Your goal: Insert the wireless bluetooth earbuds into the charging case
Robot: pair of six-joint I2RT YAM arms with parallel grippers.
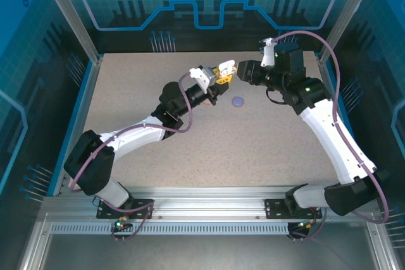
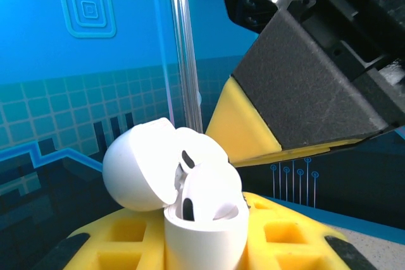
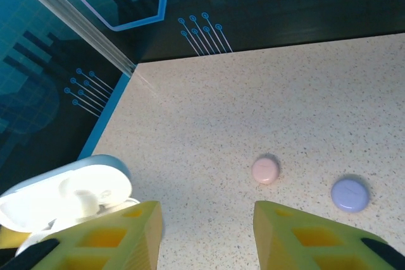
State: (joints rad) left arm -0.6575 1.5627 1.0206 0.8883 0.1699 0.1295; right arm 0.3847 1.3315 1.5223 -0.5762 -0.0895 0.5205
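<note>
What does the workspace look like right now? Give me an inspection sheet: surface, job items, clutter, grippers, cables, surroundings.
Surface: pale speckled tabletop.
Job's things: white charging case open, lid swung back; white earbuds stand in it, how fully seated I cannot tell. Pink case and purple case lie shut on the table, apart.
Clutter: nothing seen.
Grippers: left gripper shut on the white charging case; right gripper open, empty, close beside it.
Cables: left arm's cable and right arm's cable loop clear of the cases.
Surroundings: blue printed panels, aluminium frame.
</note>
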